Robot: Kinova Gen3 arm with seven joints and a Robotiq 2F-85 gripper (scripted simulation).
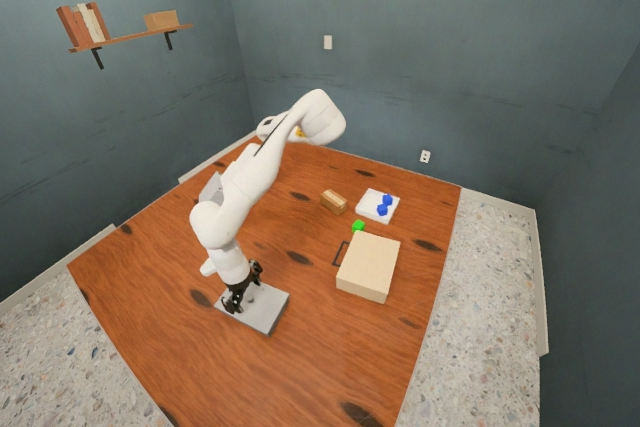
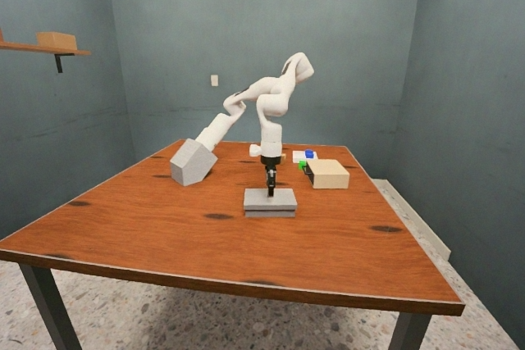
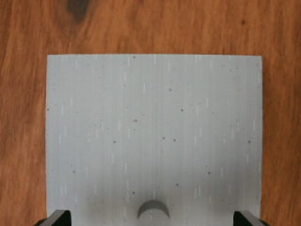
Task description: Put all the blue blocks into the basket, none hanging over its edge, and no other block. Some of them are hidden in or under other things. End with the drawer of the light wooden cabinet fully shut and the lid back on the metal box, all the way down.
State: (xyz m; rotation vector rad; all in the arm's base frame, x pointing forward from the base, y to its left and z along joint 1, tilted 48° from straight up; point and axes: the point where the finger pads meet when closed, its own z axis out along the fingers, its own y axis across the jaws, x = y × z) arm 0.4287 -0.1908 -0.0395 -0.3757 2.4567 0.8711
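Observation:
The grey metal box [image 2: 270, 213] stands near the table's front, with its flat lid [image 2: 258, 198] [image 3: 155, 122] lying on it. The lid's small round knob [image 3: 152, 210] shows in the wrist view. My gripper [image 1: 235, 298] [image 2: 270, 191] [image 3: 152, 220] is open and points straight down, with one finger on either side of the knob. The white basket [image 1: 368, 201] [image 2: 298, 155] at the back right holds two blue blocks [image 1: 386, 199] [image 1: 382, 209] [image 2: 308, 152]. The light wooden cabinet [image 1: 368, 264] [image 2: 328, 173] stands in front of the basket, and its drawer looks shut, with the dark handle [image 1: 338, 252] facing left.
A green block [image 1: 357, 225] [image 2: 302, 164] lies between the cabinet and the basket. A small cardboard box [image 1: 333, 201] lies left of the basket. The arm's grey base [image 1: 209, 189] [image 2: 193, 161] stands at the table's left rear.

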